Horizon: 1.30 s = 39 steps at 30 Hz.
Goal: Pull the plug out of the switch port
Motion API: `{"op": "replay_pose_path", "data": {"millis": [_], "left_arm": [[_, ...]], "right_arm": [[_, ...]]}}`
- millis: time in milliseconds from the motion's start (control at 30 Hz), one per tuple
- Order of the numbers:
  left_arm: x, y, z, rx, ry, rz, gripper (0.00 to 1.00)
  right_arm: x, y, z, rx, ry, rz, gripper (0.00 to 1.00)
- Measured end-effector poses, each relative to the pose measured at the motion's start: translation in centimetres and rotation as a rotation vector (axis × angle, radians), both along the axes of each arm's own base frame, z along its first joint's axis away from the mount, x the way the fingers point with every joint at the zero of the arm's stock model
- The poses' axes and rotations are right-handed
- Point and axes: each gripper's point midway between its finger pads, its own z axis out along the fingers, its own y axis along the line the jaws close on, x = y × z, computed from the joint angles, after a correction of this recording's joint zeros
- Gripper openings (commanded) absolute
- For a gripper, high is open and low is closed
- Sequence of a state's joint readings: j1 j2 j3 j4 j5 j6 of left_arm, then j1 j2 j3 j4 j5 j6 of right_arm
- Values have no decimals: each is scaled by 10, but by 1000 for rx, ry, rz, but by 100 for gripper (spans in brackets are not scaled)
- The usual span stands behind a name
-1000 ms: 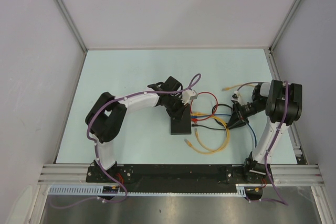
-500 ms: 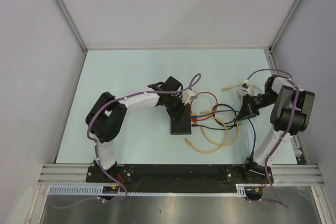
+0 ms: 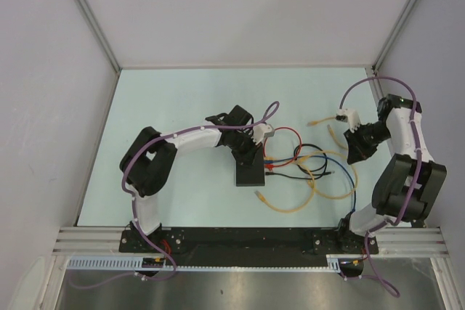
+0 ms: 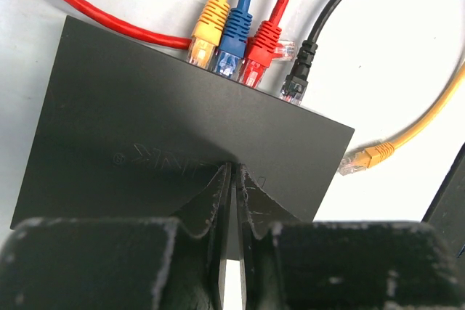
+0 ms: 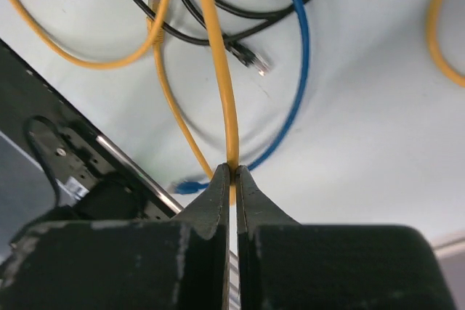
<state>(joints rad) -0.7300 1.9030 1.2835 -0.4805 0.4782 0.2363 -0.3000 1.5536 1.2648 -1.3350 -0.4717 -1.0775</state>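
Note:
The switch (image 3: 249, 173) is a flat black box at the table's middle. In the left wrist view the switch (image 4: 167, 128) has yellow (image 4: 206, 30), blue (image 4: 232, 38), red (image 4: 260, 49) and black (image 4: 298, 70) plugs side by side in its far edge. My left gripper (image 4: 234, 168) is shut, its tips down on the switch's top near the middle. My right gripper (image 5: 233, 170) is shut on a yellow cable (image 5: 221, 70), lifted above the table at the right (image 3: 353, 155). Whether that cable ends in the yellow plug in the switch, I cannot tell.
Loose yellow, blue, black and red cables (image 3: 312, 172) loop between the switch and the right arm. A free yellow plug (image 4: 369, 155) lies right of the switch, a free black plug (image 5: 251, 59) under my right gripper. A metal rail (image 5: 131, 172) runs close by.
My right gripper has closed on the yellow cable and swung right and back, dragging the cable loops rightward. The left arm and the switch have stayed put.

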Motion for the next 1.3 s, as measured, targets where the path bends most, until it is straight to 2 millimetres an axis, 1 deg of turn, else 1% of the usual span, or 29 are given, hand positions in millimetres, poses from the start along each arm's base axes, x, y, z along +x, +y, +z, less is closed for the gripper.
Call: {"op": "replay_pose_path", "data": {"millis": [133,233,300,400,467,533,567,600,633,667,700,733,767,800,833,900,933,1000,1067,1133,1167,1200,1267,1300], "left_arm": [[0,0,0,0,2,0,13],[0,0,0,0,2,0,13],[0,0,0,0,3,-1,13],[0,0,0,-1,3,-1,13],[0,0,0,-1,3,-1,13],[0,0,0,1,6,-1,13],[0,0,0,2,7,-1,13],[0,-1,0,2,7,-1,13],[0,0,0,3,8,-1,13],[0,0,0,3,7,-1,13],[0,0,0,3,8,-1,14],[0,0,0,4,8,-1,14],[0,0,0,4,8,-1,14],[0,0,0,4,8,-1,14],[0,0,0,6,6,0,14],[0,0,0,7,5,1,15],[0,0,0,8,4,1,16],[0,1,0,9,3,1,16],[0,1,0,11,0,1,17],[1,1,0,14,-5,3,18],[1,1,1,18,-11,5,18],[3,2,1,22,-19,7,19],[5,4,2,36,-36,14,19],[5,7,3,46,-44,16,20]], "right_arm": [[1,-15,9,-40,-54,30,0],[14,-30,20,-44,-104,1,0],[34,-45,40,-40,-179,-38,0],[67,-70,77,-27,-330,-110,0],[85,-83,99,9,-405,-169,0],[99,-89,107,69,-434,-218,0],[108,-91,108,116,-433,-248,1],[115,-91,105,166,-420,-277,5],[123,-91,96,223,-391,-310,13],[130,-88,85,292,-341,-358,26],[134,-87,75,334,-297,-391,30],[137,-85,59,371,-233,-426,34],[137,-82,40,399,-160,-455,56],[137,-77,30,412,-117,-465,89],[138,-72,22,424,-69,-478,100],[141,-60,16,427,-23,-483,100],[145,-56,19,417,-22,-479,100],[159,-53,32,388,-67,-467,100],[179,-57,50,307,-193,-450,100],[192,-59,77,215,-368,-440,100],[194,-58,93,176,-469,-432,100],[190,-52,109,136,-574,-430,100],[177,-30,147,101,-754,-422,100],[173,-8,173,115,-858,-389,100]]}}
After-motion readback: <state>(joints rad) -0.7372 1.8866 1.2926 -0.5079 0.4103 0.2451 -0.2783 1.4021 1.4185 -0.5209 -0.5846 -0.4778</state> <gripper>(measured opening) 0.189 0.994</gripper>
